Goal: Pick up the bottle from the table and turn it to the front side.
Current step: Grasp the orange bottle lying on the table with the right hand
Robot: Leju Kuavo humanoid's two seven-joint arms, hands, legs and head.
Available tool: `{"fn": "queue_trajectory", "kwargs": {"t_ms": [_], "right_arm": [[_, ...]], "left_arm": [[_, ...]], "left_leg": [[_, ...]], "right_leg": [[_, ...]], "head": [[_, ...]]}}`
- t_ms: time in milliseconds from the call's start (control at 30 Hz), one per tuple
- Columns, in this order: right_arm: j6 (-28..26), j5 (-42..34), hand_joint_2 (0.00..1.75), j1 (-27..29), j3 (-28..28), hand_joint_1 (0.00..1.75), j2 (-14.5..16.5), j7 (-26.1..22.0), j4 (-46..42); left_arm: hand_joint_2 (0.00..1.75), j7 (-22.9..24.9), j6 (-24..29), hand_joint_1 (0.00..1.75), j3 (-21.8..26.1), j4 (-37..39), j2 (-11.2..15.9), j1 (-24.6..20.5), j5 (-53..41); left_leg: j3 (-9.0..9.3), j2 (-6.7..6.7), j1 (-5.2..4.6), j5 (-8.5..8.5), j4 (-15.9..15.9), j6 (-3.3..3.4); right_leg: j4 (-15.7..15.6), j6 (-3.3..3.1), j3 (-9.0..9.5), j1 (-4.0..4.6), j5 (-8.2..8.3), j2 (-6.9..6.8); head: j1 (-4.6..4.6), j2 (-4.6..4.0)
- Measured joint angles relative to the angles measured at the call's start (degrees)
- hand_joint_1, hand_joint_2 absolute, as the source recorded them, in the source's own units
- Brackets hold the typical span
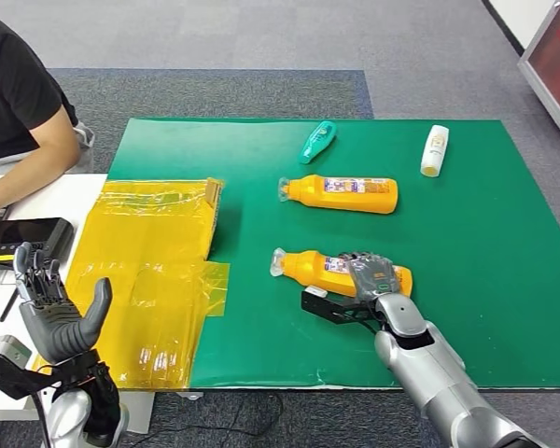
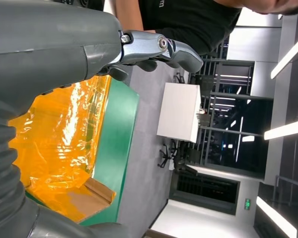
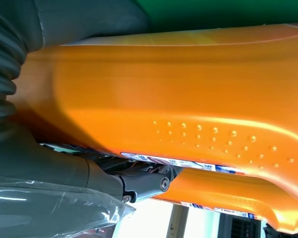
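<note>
Grey carpet surrounds a low table covered by a green mat (image 1: 474, 280), which spreads across the middle and right of our head view. On the mat's left part lies a sheet of crinkled yellow plastic film (image 1: 158, 280), with an edge of brown cardboard (image 1: 212, 191) showing at its upper right corner.

We see our right hand (image 1: 371, 277) at lower centre of the frame, laid over the near orange plastic bottle with a clear cap and printed label (image 1: 313, 268). This bottle lies on its side on the mat, cap towards the left. Our fingers (image 1: 355, 266) drape across its body near the label; in our right wrist view the orange body (image 3: 177, 99) sits pressed against the palm, so we are grasping it.

A second orange bottle of the same kind (image 1: 341, 193) lies on its side farther up the mat, parallel to the first and apart from it. Above it rests a small teal tube (image 1: 317, 142), tilted, and in the upper right a white bottle with a yellowish label (image 1: 435, 150).

Our left hand (image 1: 55, 308) is raised at the lower left, fingers apart, holding nothing. Beside it a white table (image 1: 59, 196) carries a black device (image 1: 27, 233), and a person in a black shirt (image 1: 13, 93) sits at the upper left.
</note>
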Motion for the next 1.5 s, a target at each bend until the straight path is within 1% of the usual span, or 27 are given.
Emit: {"fn": "queue_trajectory", "kwargs": {"t_ms": [200,267,333,367,400,433,467,533,567,600,633,667,733,833,933,1167,1300,1400,1500], "right_arm": [[-0.2,-0.8,1.75,-0.1,0.0,1.75,0.0,-0.1,0.1],[-1.4,-1.2,1.75,-0.1,0.0,1.75,0.1,-0.5,0.2],[-4.4,-3.2,1.75,0.0,-0.1,1.75,0.2,-2.7,0.6],[-6.0,-5.8,1.75,-0.1,-0.5,1.75,0.3,-5.3,0.9],[-7.0,-9.8,1.75,-0.2,-1.1,1.75,0.5,-9.3,1.4],[-6.5,-15.9,1.75,-0.5,-2.0,1.75,0.7,-15.1,1.9],[-4.1,-23.8,1.75,-0.9,-3.5,1.75,1.2,-22.3,2.4],[5.0,-40.2,1.75,-1.0,-7.2,1.75,2.7,-37.1,2.9],[9.7,-46.4,1.75,-0.9,-8.8,1.75,3.6,-42.3,3.0],[13.5,-50.6,1.75,-0.8,-10.0,1.75,4.6,-44.9,2.9],[16.1,-53.3,1.75,-0.7,-10.7,1.75,5.5,-45.3,2.7],[18.2,-55.6,1.75,-0.5,-11.3,1.75,6.2,-44.7,2.4],[20.7,-59.3,1.75,-0.1,-11.7,1.75,7.3,-43.0,1.5],[21.9,-62.5,1.75,0.6,-11.8,1.75,8.0,-42.4,0.0],[22.0,-63.3,1.75,1.3,-11.7,1.75,8.5,-42.2,-1.8],[20.3,-63.5,1.75,1.8,-10.7,1.75,9.3,-41.8,-5.7],[16.6,-61.7,1.75,1.8,-9.4,1.75,9.9,-41.6,-6.0],[13.6,-60.0,1.75,2.0,-8.0,1.75,10.0,-41.7,-6.3],[11.9,-58.5,1.75,2.4,-6.7,1.75,10.0,-41.9,-6.7]], "left_arm": [[1.75,0.0,-0.1,0.00,0.0,0.0,0.0,0.0,0.0],[1.75,0.0,-0.1,0.00,0.0,0.0,0.0,0.0,0.0],[1.75,0.0,-0.1,0.00,0.0,0.0,0.0,-0.1,0.0],[1.75,0.0,-0.2,0.00,0.0,0.0,0.0,-0.2,0.1],[1.75,0.0,-0.5,0.00,-0.1,0.0,0.0,-0.4,0.3],[1.75,0.0,-1.1,0.00,-0.1,0.1,0.0,-0.8,0.8],[1.75,0.0,-2.2,0.00,-0.2,0.3,0.0,-1.3,1.6],[1.75,0.0,-5.1,0.00,-0.4,1.0,-0.2,-3.0,3.8],[1.75,0.0,-6.5,0.00,-0.4,1.6,-0.4,-3.9,4.8],[1.75,0.0,-7.6,0.00,-0.4,2.3,-0.5,-4.7,5.5],[1.75,0.0,-8.4,0.00,-0.4,3.0,-0.7,-5.4,6.2],[1.75,0.0,-9.0,0.00,-0.5,3.9,-0.8,-6.1,6.9],[1.75,0.0,-9.8,0.00,-0.7,5.9,-1.0,-7.3,8.5],[1.75,0.0,-10.8,0.00,-1.1,9.2,-1.0,-8.8,10.8],[1.75,0.0,-11.6,0.00,-1.4,11.9,-1.0,-10.1,12.1],[1.75,0.0,-12.0,0.00,-2.3,15.7,-1.0,-12.2,12.3],[1.75,0.0,-11.4,0.00,-3.8,17.6,-1.0,-13.4,12.3],[1.75,0.0,-11.9,0.00,-5.3,18.6,-0.8,-14.3,13.6],[1.75,0.2,-12.3,0.00,-6.9,18.9,-0.5,-15.5,14.2]], "left_leg": [[0.00,0.00,0.00,0.00,0.0,0.00],[0.00,0.00,0.00,0.00,0.0,0.00],[-0.02,0.00,0.00,0.01,0.0,0.01],[-0.03,0.00,0.00,0.02,0.0,0.01],[-0.04,0.00,0.00,0.02,0.0,0.01],[-0.03,0.01,0.00,0.02,0.0,0.01],[-0.03,0.02,0.00,0.02,0.0,-0.01],[-0.05,0.02,0.00,0.05,0.0,-0.04],[-0.07,0.02,0.00,0.07,0.0,-0.05],[-0.09,0.01,0.00,0.09,0.0,-0.07],[-0.10,0.01,0.00,0.10,0.0,-0.09],[-0.11,0.01,0.01,0.11,0.0,-0.10],[-0.16,-0.01,0.02,0.12,0.0,-0.10],[-0.25,-0.02,0.02,0.13,0.0,-0.09],[-0.30,0.00,0.01,0.12,0.0,-0.09],[-0.38,-0.01,0.01,0.11,0.0,-0.10],[-0.39,-0.01,0.01,0.11,0.0,-0.10],[-0.39,-0.01,0.01,0.11,0.0,-0.10],[-0.40,-0.01,0.01,0.11,0.0,-0.10]], "right_leg": [[0.0,0.00,0.01,0.00,0.00,0.00],[0.0,0.00,0.01,0.00,0.00,0.00],[0.0,0.01,0.00,0.00,0.01,0.00],[0.0,0.00,-0.01,0.00,0.02,0.00],[0.0,-0.02,-0.03,-0.01,0.04,0.00],[0.0,-0.05,-0.04,0.00,0.07,0.01],[0.0,-0.07,-0.05,0.00,0.09,0.02],[0.0,-0.08,-0.08,0.00,0.10,0.03],[0.0,-0.09,-0.11,0.00,0.10,0.03],[0.0,-0.09,-0.15,0.01,0.10,0.03],[0.1,-0.10,-0.18,0.01,0.09,0.02],[0.1,-0.11,-0.20,0.02,0.08,0.02],[0.1,-0.10,-0.22,0.02,0.06,0.00],[0.1,-0.09,-0.27,0.01,0.08,-0.01],[0.1,-0.09,-0.32,0.00,0.08,-0.01],[0.1,-0.10,-0.42,0.01,0.07,-0.01],[0.1,-0.10,-0.43,0.02,0.07,-0.01],[0.1,-0.10,-0.43,0.02,0.07,-0.01],[0.1,-0.10,-0.43,0.01,0.08,-0.01]], "head": [[0.00,0.00],[0.00,0.00],[0.01,0.01],[0.01,0.01],[0.01,0.01],[0.01,0.01],[0.01,0.00],[0.02,0.00],[0.01,0.00],[-0.01,0.00],[-0.01,0.00],[-0.02,0.00],[-0.01,0.00],[0.02,0.00],[0.01,0.00],[0.00,0.00],[0.00,0.00],[0.01,0.00],[0.01,0.00]]}}
